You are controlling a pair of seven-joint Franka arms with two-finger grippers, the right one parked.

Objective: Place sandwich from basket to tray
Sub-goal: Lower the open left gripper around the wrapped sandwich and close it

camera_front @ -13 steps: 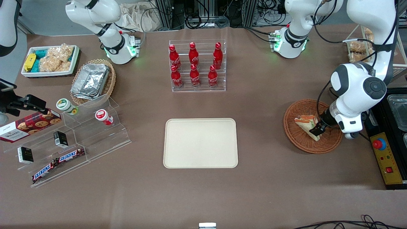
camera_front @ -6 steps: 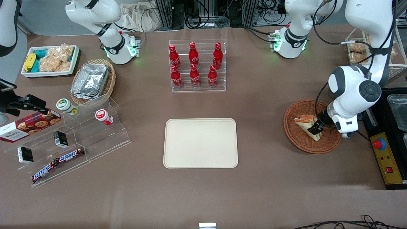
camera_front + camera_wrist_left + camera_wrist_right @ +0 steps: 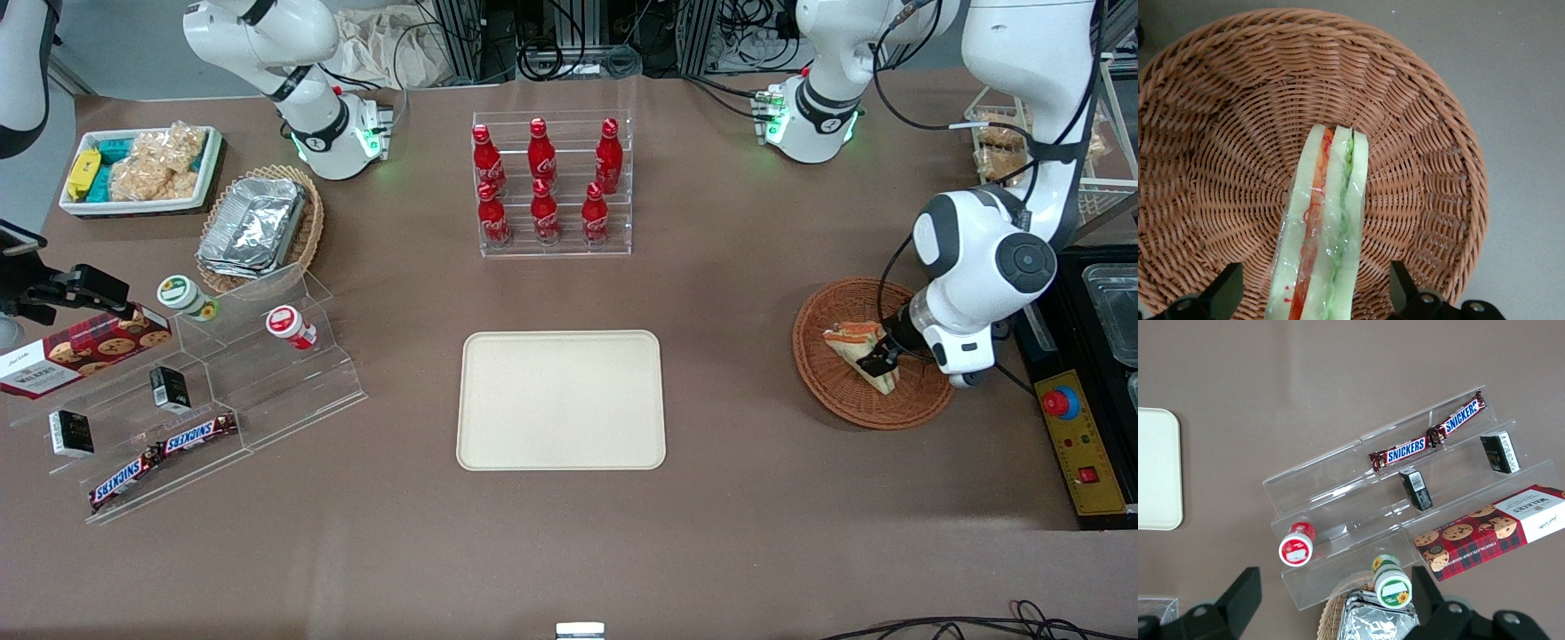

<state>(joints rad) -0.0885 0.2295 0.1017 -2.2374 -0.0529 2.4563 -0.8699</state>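
Note:
The sandwich [image 3: 855, 345], a pale wedge with orange and green filling, stands on edge in the round reddish-brown woven basket [image 3: 836, 391] toward the working arm's end of the table. My left gripper [image 3: 880, 360] is low over the basket, right at the sandwich. In the left wrist view the sandwich [image 3: 1328, 220] runs between the two black fingers [image 3: 1228, 290], with a gap of basket [image 3: 1218, 133] weave on each side. The gripper [image 3: 1315, 293] is open and holds nothing. The cream tray [image 3: 560, 400] lies flat mid-table with nothing on it.
A clear rack of red cola bottles [image 3: 551, 187] stands farther from the camera than the tray. A black and yellow control box with a red button [image 3: 1060, 402] lies beside the basket. Clear stepped shelves with snacks [image 3: 204, 391] stand toward the parked arm's end.
The left arm's wrist and gripper have shifted a little toward the middle of the table, closing in round the sandwich. The sandwich and basket have not moved.

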